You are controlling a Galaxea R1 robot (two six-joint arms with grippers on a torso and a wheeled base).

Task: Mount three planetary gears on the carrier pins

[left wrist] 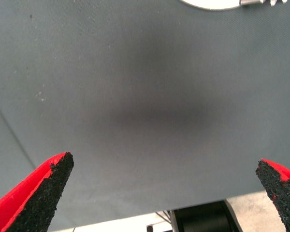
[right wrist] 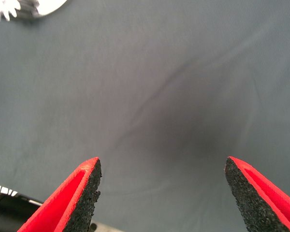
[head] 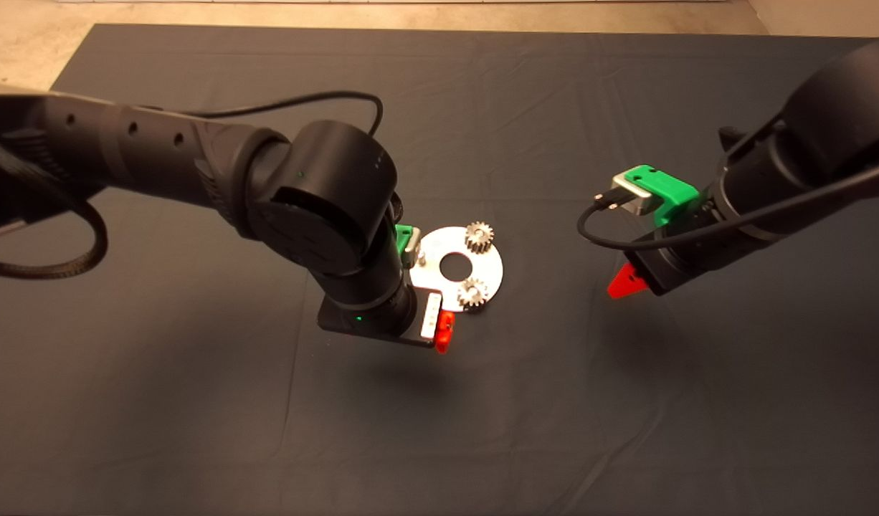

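The left hand (head: 444, 331) hangs just beside the silver disc (head: 491, 271), at its near left edge, red fingers (left wrist: 36, 200) spread wide and empty over the dark mat (head: 196, 401). The right hand (head: 624, 282) hovers well apart from the disc on the other side, fingers (right wrist: 75, 200) half open and empty. The disc lies flat on the bench. Two planetary gears (head: 478, 236) sit on it, flat, bores upright: one at the far edge, one (head: 472, 292) at the near edge. A bare carrier pin (head: 422, 260) stands at the left.
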